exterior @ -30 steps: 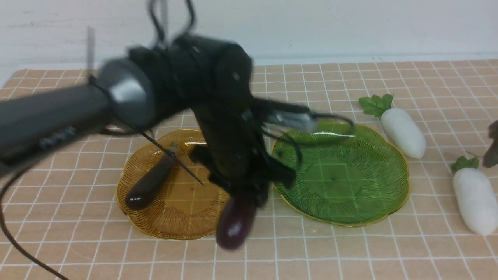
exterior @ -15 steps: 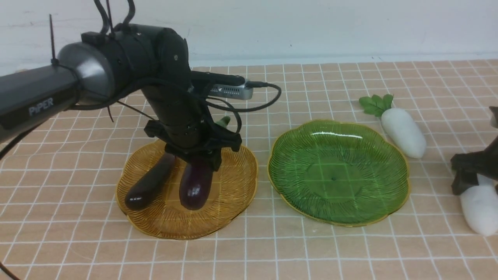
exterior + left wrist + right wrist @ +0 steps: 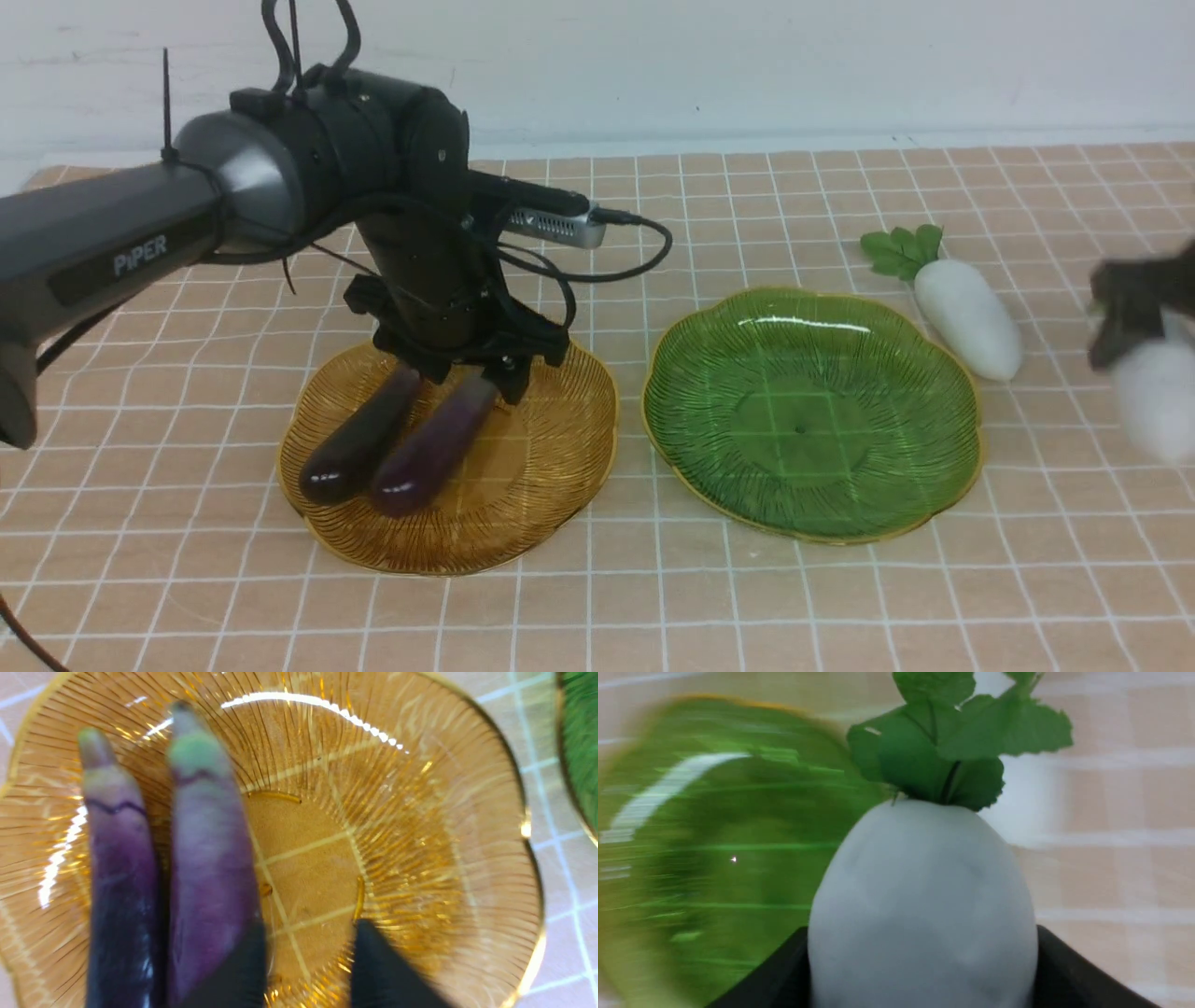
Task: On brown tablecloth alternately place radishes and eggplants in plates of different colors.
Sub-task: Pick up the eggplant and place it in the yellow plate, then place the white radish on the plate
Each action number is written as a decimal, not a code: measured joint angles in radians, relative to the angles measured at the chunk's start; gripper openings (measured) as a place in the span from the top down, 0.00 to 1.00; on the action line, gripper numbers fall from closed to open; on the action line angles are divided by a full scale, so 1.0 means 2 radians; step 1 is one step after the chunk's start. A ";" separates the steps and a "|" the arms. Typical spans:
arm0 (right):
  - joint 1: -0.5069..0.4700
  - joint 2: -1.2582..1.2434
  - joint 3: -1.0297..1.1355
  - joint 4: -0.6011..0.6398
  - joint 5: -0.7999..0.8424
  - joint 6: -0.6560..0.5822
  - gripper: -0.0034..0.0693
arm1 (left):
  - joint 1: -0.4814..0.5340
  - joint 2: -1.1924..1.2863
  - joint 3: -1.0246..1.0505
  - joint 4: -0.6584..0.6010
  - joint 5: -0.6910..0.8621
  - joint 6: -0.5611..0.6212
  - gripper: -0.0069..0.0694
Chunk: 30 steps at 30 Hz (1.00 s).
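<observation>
Cloth edges: the brown checked cloth (image 3: 840,597) covers the tabletop and ends at its far side just short of the white wall (image 3: 747,65); its near and right edges run out of the front view.
Open room: a broad band of bare cloth lies in front of both plates. Only a narrow strip parts the amber plate (image 3: 551,476) from the green plate (image 3: 812,420).
Eggplants: the left eggplant (image 3: 359,448) and right eggplant (image 3: 434,448) lie side by side in the amber plate's left half, round ends toward me.
Left end effector (image 3: 308,931): low over the amber plate, jaws apart with only plate between them. One finger is right by the right eggplant; I cannot tell if they touch.
Right end effector (image 3: 920,970): clamped on the gripped radish (image 3: 920,882), leaves pointing away, at the cloth's right side, blurred.
Other radish (image 3: 966,317): on the cloth just past the green plate's far right rim.
</observation>
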State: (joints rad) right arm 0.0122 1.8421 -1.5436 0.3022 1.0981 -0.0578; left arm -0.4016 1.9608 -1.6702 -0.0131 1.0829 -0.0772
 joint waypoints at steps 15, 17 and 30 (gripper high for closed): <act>0.114 0.107 -0.047 0.033 -0.017 -0.029 0.25 | -0.001 -0.062 -0.014 -0.025 0.043 0.009 0.91; 0.116 0.113 -0.055 0.031 -0.014 -0.029 0.18 | -0.002 -0.073 -0.014 -0.026 0.043 0.009 0.91; 0.105 0.113 -0.175 -0.116 0.046 -0.008 0.10 | -0.002 -0.100 -0.014 -0.026 0.073 0.013 0.91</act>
State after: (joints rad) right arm 0.2213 2.0674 -1.8941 0.0705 1.1895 -0.0744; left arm -0.4046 1.7609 -1.6990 -0.0643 1.2296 -0.0517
